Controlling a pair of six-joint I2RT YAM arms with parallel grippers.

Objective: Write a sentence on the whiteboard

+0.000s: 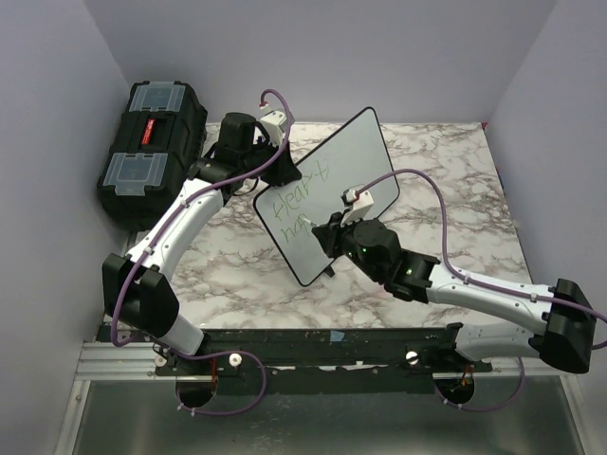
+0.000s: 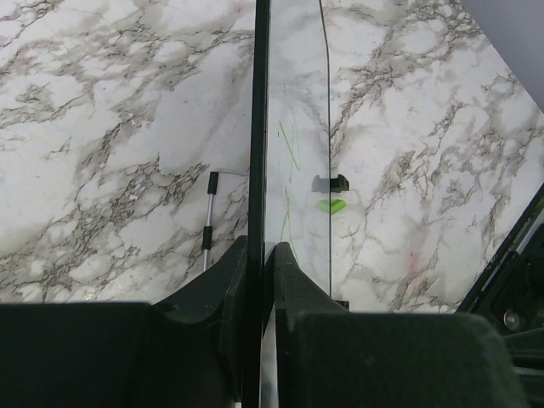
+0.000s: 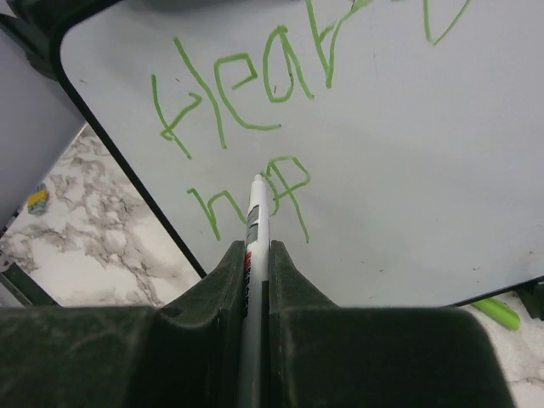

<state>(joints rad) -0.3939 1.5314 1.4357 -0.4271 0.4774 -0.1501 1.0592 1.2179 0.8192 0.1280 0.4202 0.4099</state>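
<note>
The whiteboard (image 1: 332,190) stands tilted over the middle of the marble surface (image 1: 455,190), between the two arms. Its long axis runs from far right to near left. Whether its near corner rests on the surface cannot be determined.

Left arm: the left gripper (image 1: 275,169) holds the board at its far-left edge. In the left wrist view the board (image 2: 297,153) appears edge-on, and the left gripper (image 2: 261,251) has its fingers (image 2: 228,280) clamped on the thin black rim.

Right arm: the right gripper (image 3: 255,251) has its fingers (image 3: 289,280) closed on a white marker pen (image 3: 253,225). The pen points away from the wrist camera toward the board face (image 3: 408,170). Its tip meets the board in the second line of writing.

The sentence (image 3: 246,85) is in green marker near the board's left end. The upper line reads roughly "Heart", followed by more strokes cut off at the frame edge. The lower line consists of an "h" and two further letters. From above, the writing (image 1: 294,204) sits on the near-left half of the board.

A black toolbox (image 1: 152,147) stands at the far-left corner, well apart from the board. A small green piece (image 3: 497,313) lies on the surface below the board's edge.
</note>
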